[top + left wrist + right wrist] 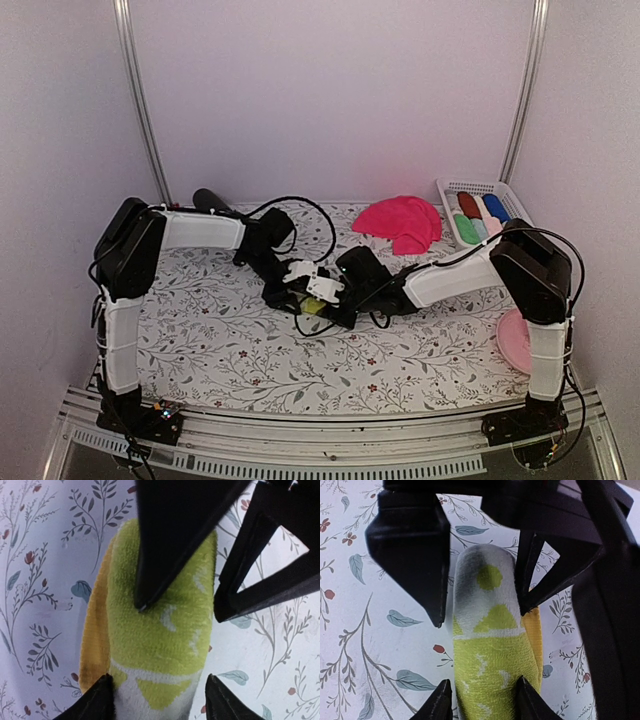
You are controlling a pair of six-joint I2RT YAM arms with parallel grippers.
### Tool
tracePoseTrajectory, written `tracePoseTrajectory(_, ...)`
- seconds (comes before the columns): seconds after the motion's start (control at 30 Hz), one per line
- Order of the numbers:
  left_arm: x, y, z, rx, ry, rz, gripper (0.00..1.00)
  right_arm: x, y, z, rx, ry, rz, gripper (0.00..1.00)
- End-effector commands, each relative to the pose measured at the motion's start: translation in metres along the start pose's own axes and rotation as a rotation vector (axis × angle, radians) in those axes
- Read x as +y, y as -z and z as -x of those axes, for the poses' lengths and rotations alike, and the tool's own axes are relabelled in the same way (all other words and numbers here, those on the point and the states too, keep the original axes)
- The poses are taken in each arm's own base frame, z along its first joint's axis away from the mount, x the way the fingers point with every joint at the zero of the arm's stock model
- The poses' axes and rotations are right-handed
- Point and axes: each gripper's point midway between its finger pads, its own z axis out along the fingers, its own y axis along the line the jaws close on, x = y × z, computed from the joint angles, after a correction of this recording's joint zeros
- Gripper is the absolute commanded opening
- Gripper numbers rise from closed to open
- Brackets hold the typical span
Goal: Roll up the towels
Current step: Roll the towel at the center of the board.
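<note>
A yellow-green towel (313,307), rolled into a short roll with a white patterned end and an orange edge, lies on the floral table mid-scene. My left gripper (161,697) straddles its white end (150,645) with jaws open; the right tip stands clear of the cloth. From the opposite side my right gripper (482,700) straddles the green part of the roll (490,650), its tips close beside the cloth but with a thin gap on the left. Both grippers (305,296) (336,308) meet over the roll. A hot pink towel (400,222) lies crumpled at the back.
A white basket (480,184) at the back right holds rolled towels, among them red (467,205), green (465,228) and blue (495,207). A black cylinder (210,200) lies at the back left. A pink plate (515,340) sits by the right arm's base.
</note>
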Motion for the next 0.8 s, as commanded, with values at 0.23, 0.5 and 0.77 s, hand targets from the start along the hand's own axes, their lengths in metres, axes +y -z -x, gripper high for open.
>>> tracePoseTrajectory(0.23,0.014,0.052,0.006,-0.127,0.007,0.251,0.69,0.029,-0.011,-0.048,0.152,-0.072,0.11,0.31)
tracePoseTrajectory(0.5,-0.001,0.057,0.022,-0.242,-0.026,0.229,0.63,0.031,-0.011,-0.052,0.168,-0.087,0.112,0.26)
tracePoseTrajectory(0.77,-0.007,0.03,0.013,-0.212,0.021,0.143,0.35,0.02,-0.013,-0.049,0.175,-0.108,0.076,0.26)
